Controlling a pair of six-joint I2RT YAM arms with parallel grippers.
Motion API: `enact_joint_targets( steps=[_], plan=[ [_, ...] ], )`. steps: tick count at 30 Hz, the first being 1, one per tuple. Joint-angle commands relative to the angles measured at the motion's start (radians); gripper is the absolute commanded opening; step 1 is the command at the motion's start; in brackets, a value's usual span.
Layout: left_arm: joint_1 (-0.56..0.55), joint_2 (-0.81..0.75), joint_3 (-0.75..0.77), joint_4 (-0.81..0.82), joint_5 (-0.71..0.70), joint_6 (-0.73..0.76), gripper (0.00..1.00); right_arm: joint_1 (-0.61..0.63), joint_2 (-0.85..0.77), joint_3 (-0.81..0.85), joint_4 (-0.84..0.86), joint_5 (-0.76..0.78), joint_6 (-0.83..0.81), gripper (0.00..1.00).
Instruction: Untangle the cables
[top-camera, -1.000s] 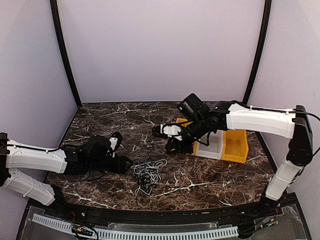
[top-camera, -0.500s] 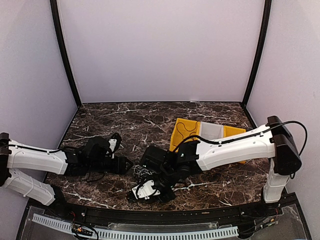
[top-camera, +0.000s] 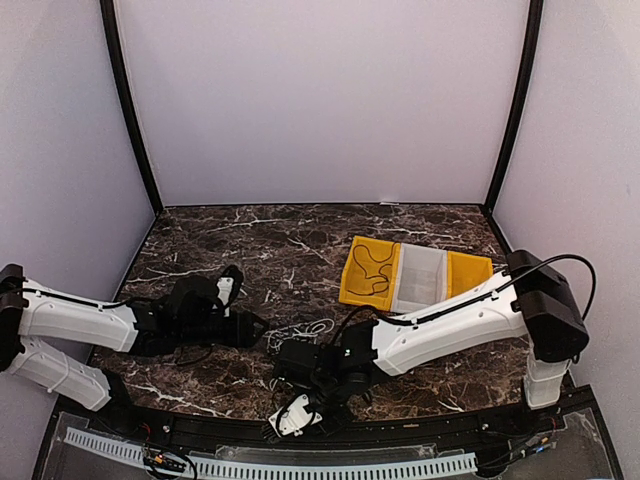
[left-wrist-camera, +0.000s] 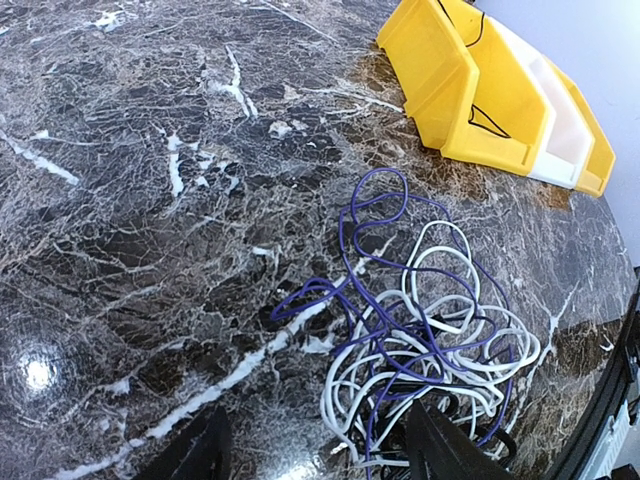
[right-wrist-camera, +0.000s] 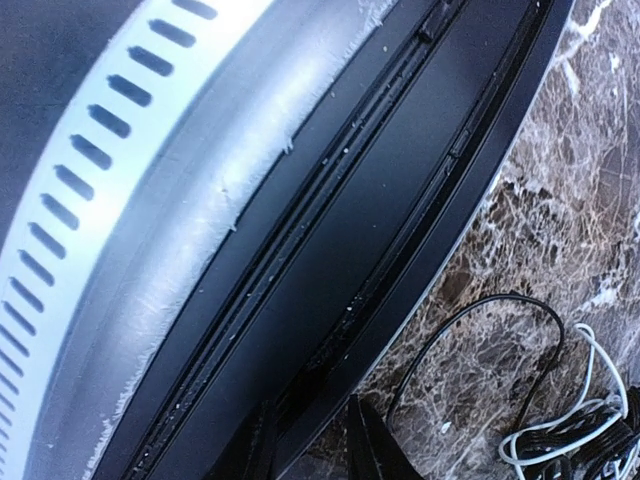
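Note:
The cables (left-wrist-camera: 430, 335) lie in one tangle of white, purple and black cords on the marble table. In the top view the tangle (top-camera: 300, 335) sits between both arms, partly covered by the right arm. My left gripper (left-wrist-camera: 320, 455) stands open low over the table, its right finger (left-wrist-camera: 450, 450) at the tangle's near edge; from above it (top-camera: 255, 328) is just left of the pile. My right gripper (right-wrist-camera: 318, 450) hangs over the table's front edge with a narrow empty gap between its fingers. A black cable loop (right-wrist-camera: 480, 310) lies beside it.
A row of bins (top-camera: 470, 275), yellow, white and yellow, stands at the back right, with a black cord (top-camera: 372, 272) in the left yellow one. A black rail (right-wrist-camera: 330, 230) and a white slotted strip (right-wrist-camera: 90, 190) run along the front edge.
My right arm swung from the bins down across the table to the front edge beside the tangle, uncovering the bins. My left arm stayed put.

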Motion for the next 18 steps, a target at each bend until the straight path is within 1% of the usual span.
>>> enact_joint_targets(
  steps=[1, 6, 13, 18],
  plan=[
    [0.006, -0.020, -0.031, 0.028, -0.005, -0.004, 0.63, 0.002, 0.041, 0.011, 0.038, 0.060, 0.032, 0.27],
    [0.006, -0.027, -0.049, 0.039, -0.005, -0.007, 0.63, 0.002, 0.047, 0.022, 0.026, 0.039, 0.039, 0.24],
    [0.005, -0.024, -0.060, 0.053, -0.008, 0.002, 0.63, 0.002, -0.012, 0.023, 0.014, 0.043, 0.050, 0.23],
    [0.005, -0.008, -0.055, 0.065, 0.008, 0.002, 0.63, -0.015, -0.006, 0.041, 0.017, -0.001, 0.075, 0.22]
  ],
)
